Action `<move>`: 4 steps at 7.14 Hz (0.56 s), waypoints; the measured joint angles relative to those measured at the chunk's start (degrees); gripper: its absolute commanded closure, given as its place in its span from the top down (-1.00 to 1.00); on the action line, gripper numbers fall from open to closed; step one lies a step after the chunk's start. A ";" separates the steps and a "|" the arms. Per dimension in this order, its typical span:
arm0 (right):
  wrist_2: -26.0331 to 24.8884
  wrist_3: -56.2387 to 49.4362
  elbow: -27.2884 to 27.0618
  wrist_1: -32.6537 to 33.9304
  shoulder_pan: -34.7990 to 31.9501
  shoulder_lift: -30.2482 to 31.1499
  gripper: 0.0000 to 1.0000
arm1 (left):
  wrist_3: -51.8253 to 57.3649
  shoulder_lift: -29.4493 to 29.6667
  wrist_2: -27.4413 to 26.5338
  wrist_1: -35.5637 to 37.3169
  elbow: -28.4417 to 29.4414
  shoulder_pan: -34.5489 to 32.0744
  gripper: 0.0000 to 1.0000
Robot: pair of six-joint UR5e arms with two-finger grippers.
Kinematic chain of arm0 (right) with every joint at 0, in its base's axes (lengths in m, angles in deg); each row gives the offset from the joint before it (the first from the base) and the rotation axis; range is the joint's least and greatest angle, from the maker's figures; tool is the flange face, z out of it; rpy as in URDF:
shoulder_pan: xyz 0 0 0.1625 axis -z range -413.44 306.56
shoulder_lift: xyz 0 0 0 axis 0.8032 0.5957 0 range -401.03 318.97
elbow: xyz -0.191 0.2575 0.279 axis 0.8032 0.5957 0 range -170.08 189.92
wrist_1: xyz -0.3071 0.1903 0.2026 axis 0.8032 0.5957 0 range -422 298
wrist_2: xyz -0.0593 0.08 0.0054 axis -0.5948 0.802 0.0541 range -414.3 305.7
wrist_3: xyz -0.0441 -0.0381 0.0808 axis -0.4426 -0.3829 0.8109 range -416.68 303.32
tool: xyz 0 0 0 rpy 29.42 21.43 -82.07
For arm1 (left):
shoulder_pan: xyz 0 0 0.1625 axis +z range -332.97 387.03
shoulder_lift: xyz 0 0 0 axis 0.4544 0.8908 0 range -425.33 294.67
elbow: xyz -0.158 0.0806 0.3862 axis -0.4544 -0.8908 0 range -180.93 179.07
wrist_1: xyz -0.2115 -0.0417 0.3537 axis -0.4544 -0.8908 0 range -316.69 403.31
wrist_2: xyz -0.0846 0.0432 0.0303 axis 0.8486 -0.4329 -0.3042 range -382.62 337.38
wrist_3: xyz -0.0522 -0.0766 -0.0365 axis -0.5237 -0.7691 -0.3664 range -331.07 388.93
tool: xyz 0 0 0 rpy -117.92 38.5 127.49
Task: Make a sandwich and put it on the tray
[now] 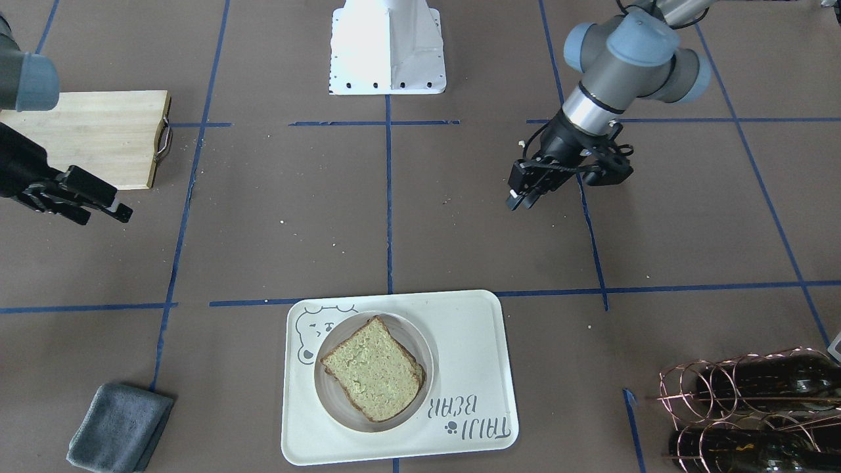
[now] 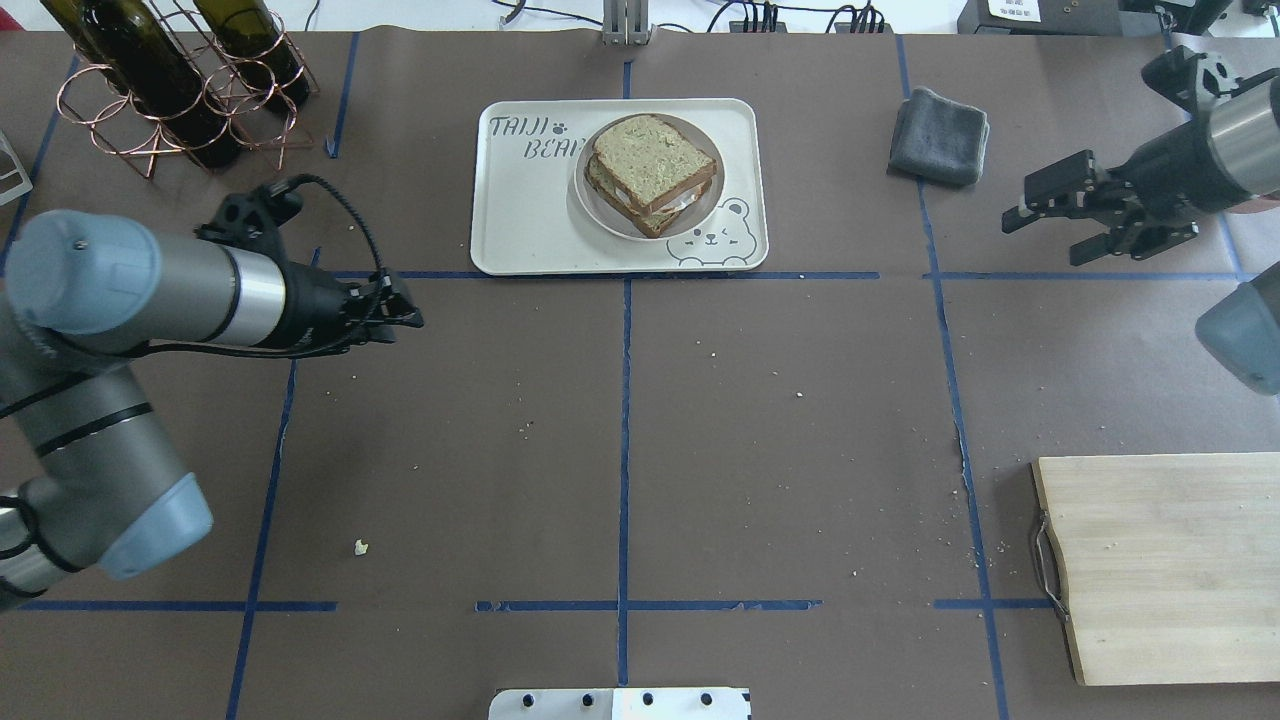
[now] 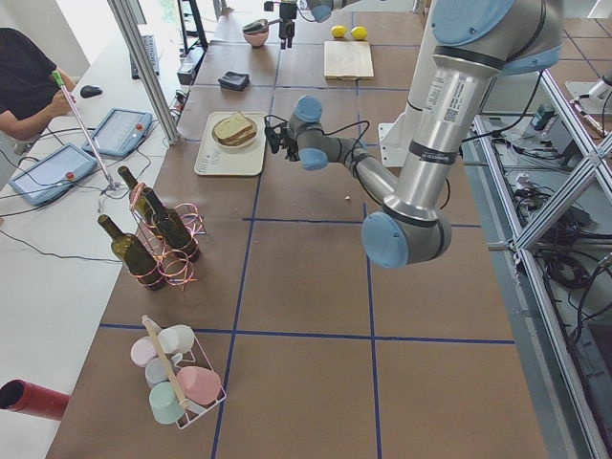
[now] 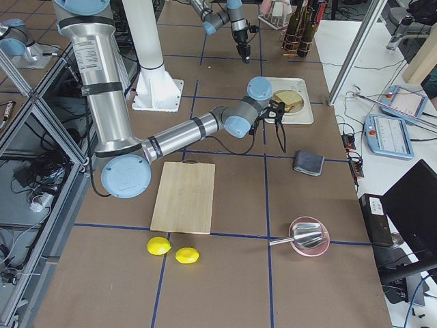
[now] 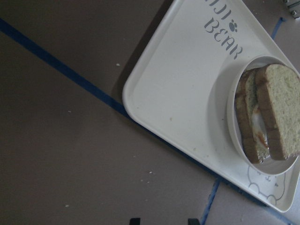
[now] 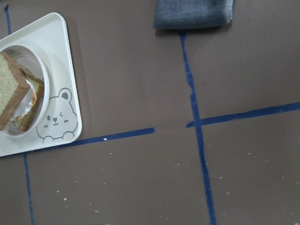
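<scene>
Treat sandwich [image 2: 652,165] as likely soft, light, loosely stacked; lift via plate [image 2: 581,188] rim on far tray [image 2: 530,215], not bread. Note left gripper [image 2: 412,318] jaws slightly apart, right gripper [image 2: 1042,242] wide apart.

Overhead and front views face oppositely; both share the tray [image 1: 470,341].

Both arms: silver-grey tubes w/ pale-blue caps at the joints. On the left arm [image 1: 631,59] a bright metal ring sits a little behind the jaws, and a black cable [image 2: 365,235] loops back from them. The left gripper [image 1: 519,199] and right gripper [image 2: 1042,240] are black and boxy. The big upright links carry printed code labels [image 3: 438,96]. The separate stand on the table is white w/ a row of dark screw holes.
</scene>
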 measured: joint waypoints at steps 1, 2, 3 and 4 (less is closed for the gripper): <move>0.50 -10.09 -0.01 4.00 -3.46 2.27 1.00 | 14.23 -7.41 4.75 -0.08 -2.49 -5.53 -0.07; 0.69 -21.60 0.00 9.37 -7.18 4.12 1.00 | 30.04 -13.61 9.73 0.03 -3.13 -13.07 -0.07; 0.61 -34.47 -0.02 16.98 -11.45 5.22 1.00 | 45.60 -18.07 13.95 0.48 -2.15 -21.39 -0.07; 0.39 -46.17 -0.18 25.24 -15.47 5.52 1.00 | 59.20 -20.18 17.24 3.10 -0.35 -29.73 -0.07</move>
